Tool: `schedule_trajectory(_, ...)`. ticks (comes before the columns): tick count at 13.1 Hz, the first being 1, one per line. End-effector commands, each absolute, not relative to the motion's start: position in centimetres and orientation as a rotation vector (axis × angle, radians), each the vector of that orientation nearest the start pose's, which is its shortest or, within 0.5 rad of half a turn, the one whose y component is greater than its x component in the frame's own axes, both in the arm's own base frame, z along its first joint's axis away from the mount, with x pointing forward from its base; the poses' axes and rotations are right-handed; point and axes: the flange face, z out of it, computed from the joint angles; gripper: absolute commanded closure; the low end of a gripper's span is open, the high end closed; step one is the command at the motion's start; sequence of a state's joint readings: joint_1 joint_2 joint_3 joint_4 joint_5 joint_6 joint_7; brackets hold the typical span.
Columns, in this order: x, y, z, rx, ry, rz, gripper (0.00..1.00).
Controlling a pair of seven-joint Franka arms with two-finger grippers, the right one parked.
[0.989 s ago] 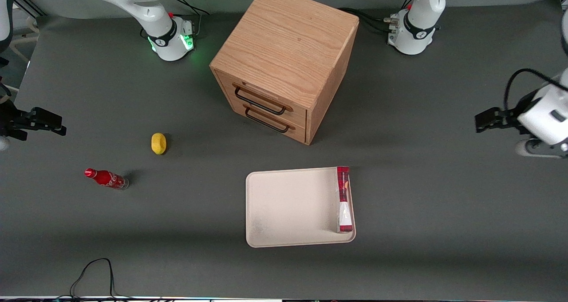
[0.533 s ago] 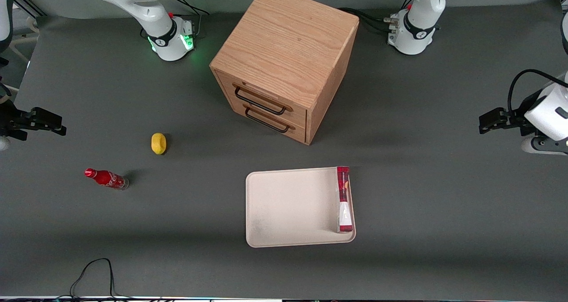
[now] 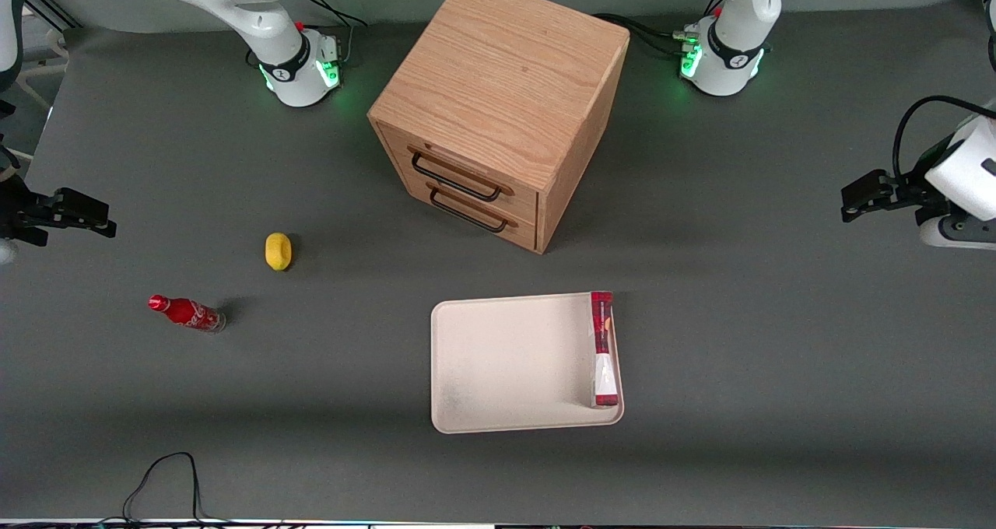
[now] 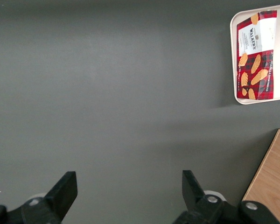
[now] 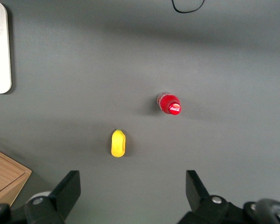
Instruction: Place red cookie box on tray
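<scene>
The red cookie box (image 3: 603, 348) lies inside the cream-white tray (image 3: 506, 366), along the tray's short rim toward the working arm's end. From the wrist camera the red cookie box (image 4: 256, 56) shows its white patch and orange marks, resting in the tray (image 4: 234, 70). My left gripper (image 3: 856, 197) hovers high over bare mat at the working arm's end of the table, well away from the tray. In the left wrist view the gripper (image 4: 129, 186) is open, with only grey mat between its fingers.
A wooden two-drawer cabinet (image 3: 498, 109) stands farther from the front camera than the tray. A yellow lemon-like object (image 3: 278, 250) and a small red cola bottle (image 3: 185, 313) lie toward the parked arm's end. A black cable (image 3: 163, 474) loops near the front edge.
My left gripper has drawn back a little more toward the working arm's end and slightly away from the front camera. The box and tray have not moved.
</scene>
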State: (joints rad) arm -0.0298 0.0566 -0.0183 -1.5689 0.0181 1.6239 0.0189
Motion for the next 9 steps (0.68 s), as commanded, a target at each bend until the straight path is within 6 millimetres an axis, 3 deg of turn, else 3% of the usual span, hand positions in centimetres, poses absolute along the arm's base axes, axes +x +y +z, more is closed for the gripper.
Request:
schedule_trajectory(1, 56.71, -3.17, 60.26, -3.126, 0.019, -0.028, 0.0)
schedule_trajectory(9, 56.87, -3.4, 60.02, -3.138, 0.036, -0.003, 0.0)
